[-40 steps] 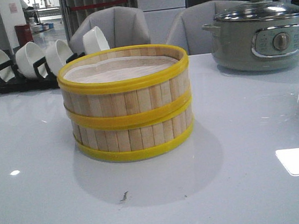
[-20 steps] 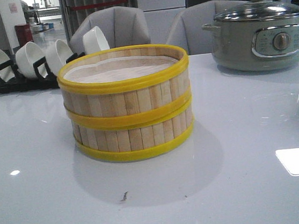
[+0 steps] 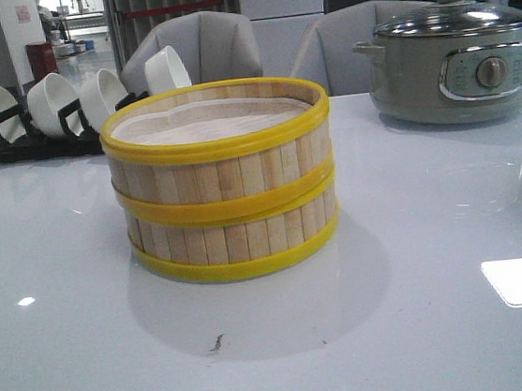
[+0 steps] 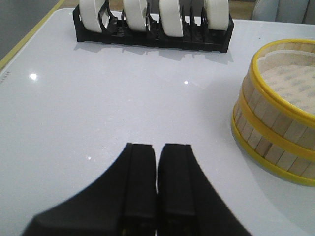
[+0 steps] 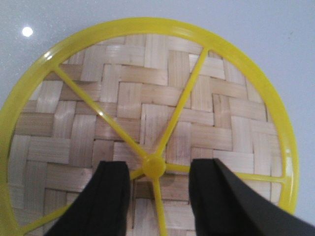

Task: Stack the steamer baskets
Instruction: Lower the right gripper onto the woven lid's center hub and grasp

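Nothing moved, steamer baskets (image 3: 222,186) stay stacked

Left gripper (image 4: 157,152): two matte black fingers (image 4: 140,182) with flat, squared tips, each widening toward its base into a flared black body. Right gripper (image 5: 160,169): two matte black fingers (image 5: 114,189) of the same form, with squared tips and sloping outer flanks. No markings, screws or cables visible.

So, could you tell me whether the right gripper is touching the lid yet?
Cannot tell. The right wrist view shows the right gripper open astride the lid knob, but not its height above it.
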### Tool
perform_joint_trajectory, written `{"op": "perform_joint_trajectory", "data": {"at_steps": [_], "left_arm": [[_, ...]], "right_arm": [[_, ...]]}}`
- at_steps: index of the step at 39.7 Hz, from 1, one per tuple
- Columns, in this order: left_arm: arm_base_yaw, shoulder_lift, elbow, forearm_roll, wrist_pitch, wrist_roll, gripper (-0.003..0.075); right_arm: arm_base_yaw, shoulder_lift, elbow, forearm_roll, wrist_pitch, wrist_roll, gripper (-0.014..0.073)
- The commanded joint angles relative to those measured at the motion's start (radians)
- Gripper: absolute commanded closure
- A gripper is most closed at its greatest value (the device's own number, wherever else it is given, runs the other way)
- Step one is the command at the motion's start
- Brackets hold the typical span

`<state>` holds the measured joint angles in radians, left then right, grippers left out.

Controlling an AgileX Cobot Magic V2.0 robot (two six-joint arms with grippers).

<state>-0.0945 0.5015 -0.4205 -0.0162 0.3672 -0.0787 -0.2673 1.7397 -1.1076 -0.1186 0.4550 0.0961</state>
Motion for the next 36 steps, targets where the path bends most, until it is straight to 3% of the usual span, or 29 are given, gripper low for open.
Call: {"op": "perform_joint_trajectory", "data": {"at_steps": [1,36], "left_arm": [[-0.001,0.001,-0.027,-0.008,-0.083,-0.008,0.0635],[-0.001,0.001,-0.027,-0.008,-0.083,-0.008,0.0635]], "right_arm": [[-0.007,-0.022,-0.035,-0.009,-0.059,-0.01,0.0202],[-0.007,0.023,-0.071,0.005,-0.043,0.01,0.0202]]}}
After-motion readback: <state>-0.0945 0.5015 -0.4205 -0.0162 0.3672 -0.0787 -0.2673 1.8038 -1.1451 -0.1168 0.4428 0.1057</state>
